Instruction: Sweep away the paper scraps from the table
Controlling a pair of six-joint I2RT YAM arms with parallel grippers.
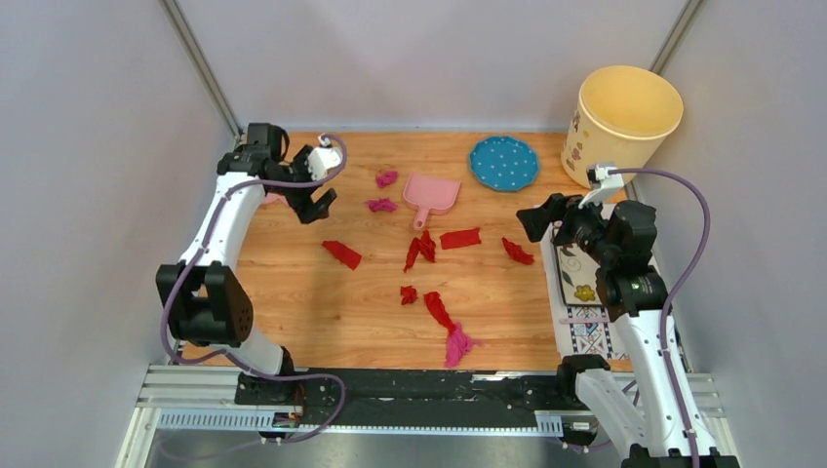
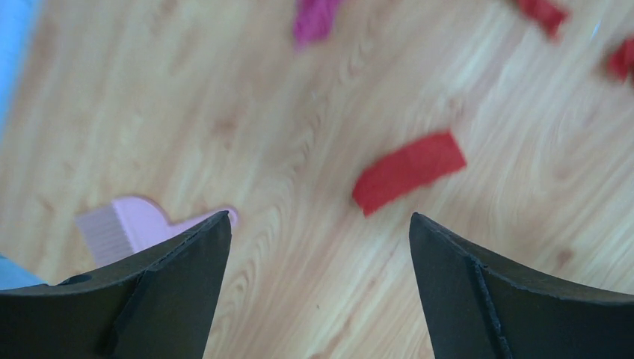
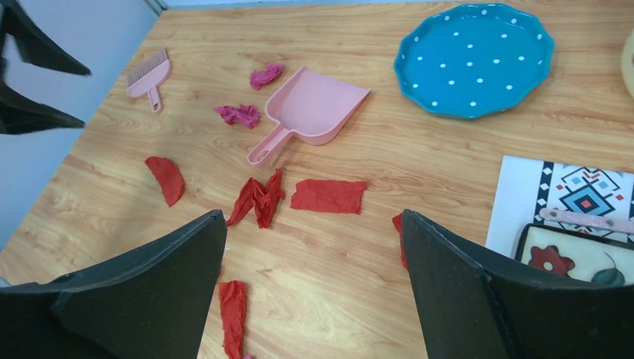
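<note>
Several red and magenta paper scraps lie across the wooden table [image 1: 322, 322]: two magenta wads [image 1: 387, 178] left of the pale pink dustpan [image 1: 432, 195], red strips in the middle [image 1: 460, 238] and a magenta wad near the front [image 1: 456, 343]. My left gripper [image 1: 317, 205] is open and empty above the far left of the table, next to the pink hand brush [image 2: 123, 228], with a red scrap [image 2: 409, 170] ahead of it. My right gripper [image 1: 531, 219] is open and empty at the right. It faces the scraps [image 3: 329, 196], the dustpan [image 3: 314, 108] and the brush [image 3: 149, 75].
A blue polka-dot plate [image 1: 503, 162] lies at the back. A yellow bucket [image 1: 624, 122] stands in the back right corner. A white patterned placemat [image 1: 585, 317] with a floral tray on it lies along the right edge. Grey walls close in three sides.
</note>
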